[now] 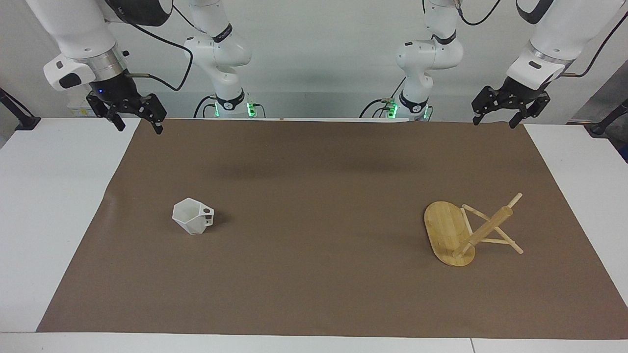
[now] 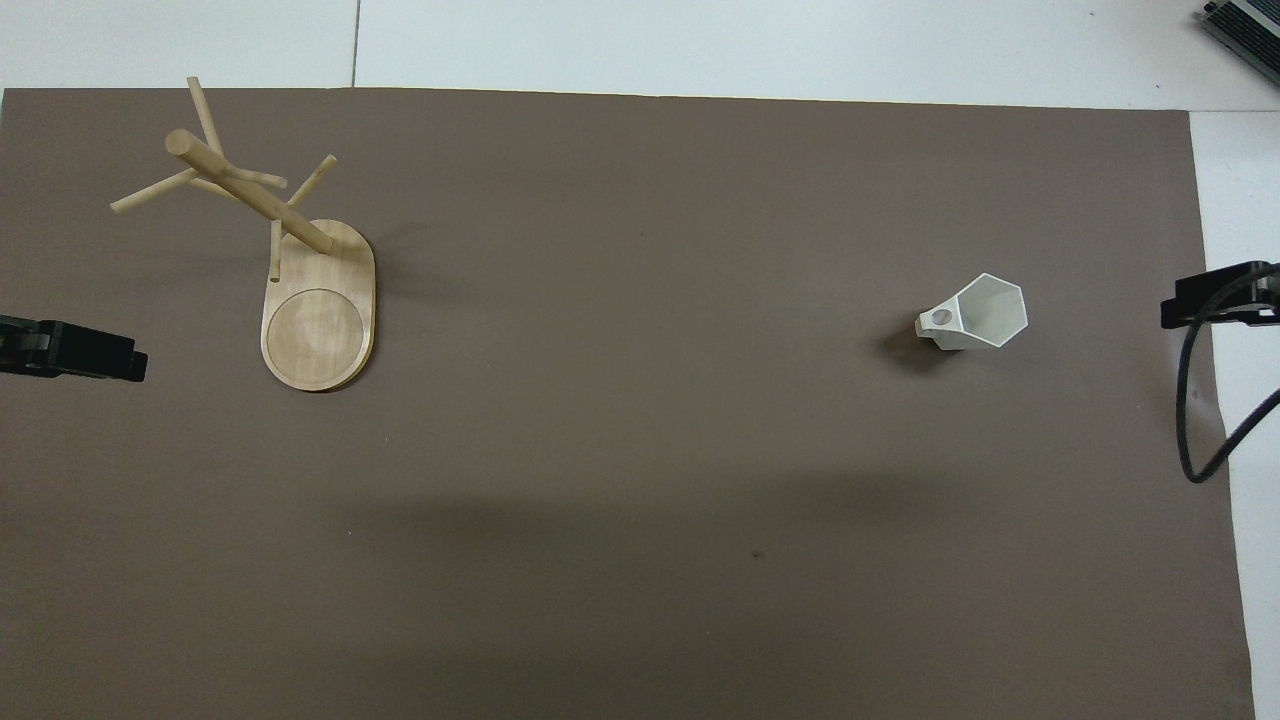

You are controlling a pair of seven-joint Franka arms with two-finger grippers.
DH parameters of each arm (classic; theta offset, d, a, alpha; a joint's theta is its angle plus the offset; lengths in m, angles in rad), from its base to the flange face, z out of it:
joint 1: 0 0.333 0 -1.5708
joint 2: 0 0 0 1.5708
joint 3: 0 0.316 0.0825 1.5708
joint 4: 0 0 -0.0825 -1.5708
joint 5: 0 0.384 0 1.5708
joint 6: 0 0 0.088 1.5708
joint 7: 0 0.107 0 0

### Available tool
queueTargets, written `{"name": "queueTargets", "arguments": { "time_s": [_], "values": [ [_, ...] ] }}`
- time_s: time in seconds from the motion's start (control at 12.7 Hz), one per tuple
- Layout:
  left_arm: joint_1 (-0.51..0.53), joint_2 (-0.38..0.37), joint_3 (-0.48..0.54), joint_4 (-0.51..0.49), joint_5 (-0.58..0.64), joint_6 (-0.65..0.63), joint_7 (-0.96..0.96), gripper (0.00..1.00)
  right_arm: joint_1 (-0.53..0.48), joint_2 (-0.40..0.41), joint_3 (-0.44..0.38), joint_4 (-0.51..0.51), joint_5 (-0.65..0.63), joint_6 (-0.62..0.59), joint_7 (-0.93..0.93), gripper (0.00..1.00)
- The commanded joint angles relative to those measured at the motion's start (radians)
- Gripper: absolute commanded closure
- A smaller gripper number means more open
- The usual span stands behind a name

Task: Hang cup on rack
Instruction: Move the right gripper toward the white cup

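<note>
Cup [image 1: 193, 216] on mat, well apart from both raised, empty, open grippers.

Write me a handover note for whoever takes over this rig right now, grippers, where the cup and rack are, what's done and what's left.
Left gripper: open, empty, raised at its own end of the table, waiting.
Right gripper: open, empty, raised at its own end.
Cup: standing upright on the brown mat, toward the right arm's end, untouched.
Rack: on the mat toward the left arm's end, its pegs bare.
Done: nothing yet.
Left: pick up the cup, carry it to the rack, hang it on a peg by the handle.
</note>
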State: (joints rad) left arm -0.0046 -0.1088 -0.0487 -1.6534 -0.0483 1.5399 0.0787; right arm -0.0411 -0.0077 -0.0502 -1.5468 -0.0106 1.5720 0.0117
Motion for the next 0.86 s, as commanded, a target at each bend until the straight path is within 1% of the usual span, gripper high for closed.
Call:
{"name": "queueTargets", "arguments": {
  "time_s": [0.0,0.24,0.31,0.39,0.55,0.63,0.79],
  "values": [
    [-0.001,-0.032,-0.002,-0.043,0.019,0.028,0.004,0.0,-0.003,-0.029,0.0,-0.039,0.014,0.023,-0.001,0.0],
    [-0.003,-0.031,-0.002,-0.037,0.019,0.028,0.003,0.0,0.0,-0.031,0.001,-0.041,0.014,0.022,-0.009,0.0],
    [-0.003,-0.031,-0.002,-0.039,0.019,0.022,0.001,0.0,0.0,-0.037,0.001,-0.058,0.014,0.026,-0.031,0.0],
    [-0.003,-0.032,-0.002,-0.039,0.019,0.017,0.001,0.0,0.0,-0.055,0.003,-0.1,0.015,0.06,-0.065,0.0],
    [-0.002,-0.032,-0.002,-0.042,0.019,0.016,0.001,0.0,-0.002,-0.09,0.004,-0.214,0.017,0.191,-0.107,0.0],
    [-0.002,-0.032,-0.002,-0.042,0.019,0.013,0.001,0.0,0.0,-0.095,0.004,-0.251,0.017,0.225,-0.114,0.0],
    [-0.003,-0.034,-0.002,-0.042,0.019,0.011,0.0,0.0,-0.002,-0.077,0.004,-0.272,0.017,0.27,-0.111,0.0]
  ]
}}
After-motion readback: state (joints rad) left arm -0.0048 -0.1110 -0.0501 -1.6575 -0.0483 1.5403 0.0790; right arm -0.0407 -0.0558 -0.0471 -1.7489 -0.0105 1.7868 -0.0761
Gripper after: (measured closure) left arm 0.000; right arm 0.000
